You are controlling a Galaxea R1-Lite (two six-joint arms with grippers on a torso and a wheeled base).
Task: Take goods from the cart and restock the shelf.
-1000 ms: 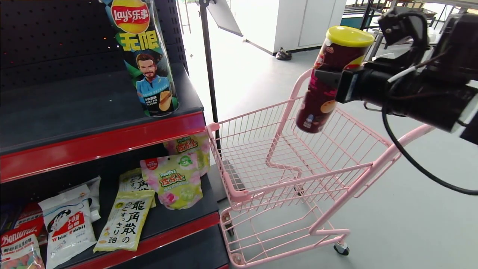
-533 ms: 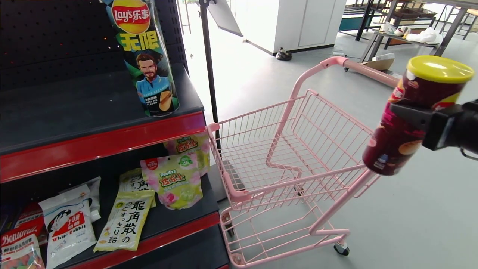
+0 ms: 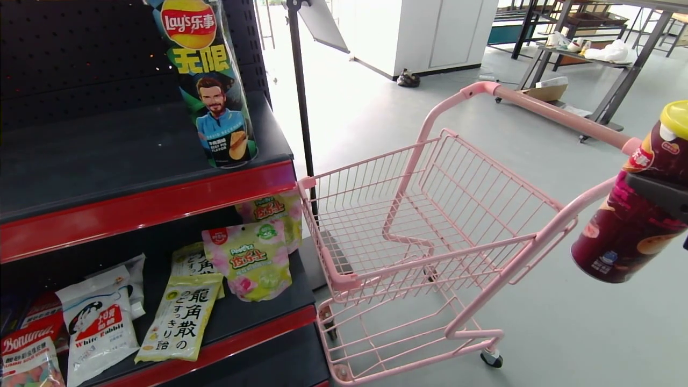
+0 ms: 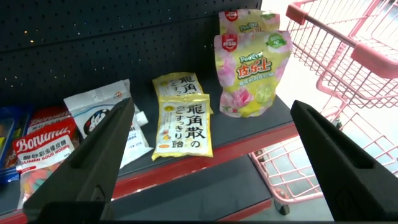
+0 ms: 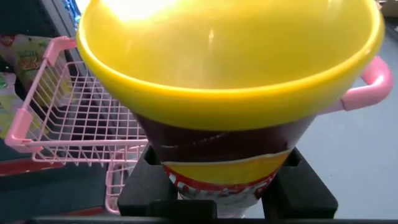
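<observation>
A dark red chip can (image 3: 629, 215) with a yellow lid (image 5: 230, 56) hangs tilted in the air just right of the pink cart's handle (image 3: 559, 121). My right gripper (image 5: 221, 196) is shut on the can's body; one black finger (image 3: 657, 192) crosses it at the head view's right edge. The pink wire cart (image 3: 430, 226) stands beside the shelf with no goods in its basket. My left gripper (image 4: 211, 162) is open, its fingers wide apart in front of the lower shelf (image 4: 205, 165). A tall green chip can (image 3: 212, 80) stands on the upper shelf (image 3: 134, 209).
Several snack bags lie on the lower shelf: yellow packs (image 3: 183, 317), pink-green pouches (image 3: 252, 258), white bags (image 3: 99, 322). A black pole (image 3: 301, 97) rises between shelf and cart. Open grey floor (image 3: 591, 333) lies right of the cart; tables stand far behind.
My right arm has carried the chip can rightward and down, from above the cart basket to past the cart's handle at the head view's right edge.
</observation>
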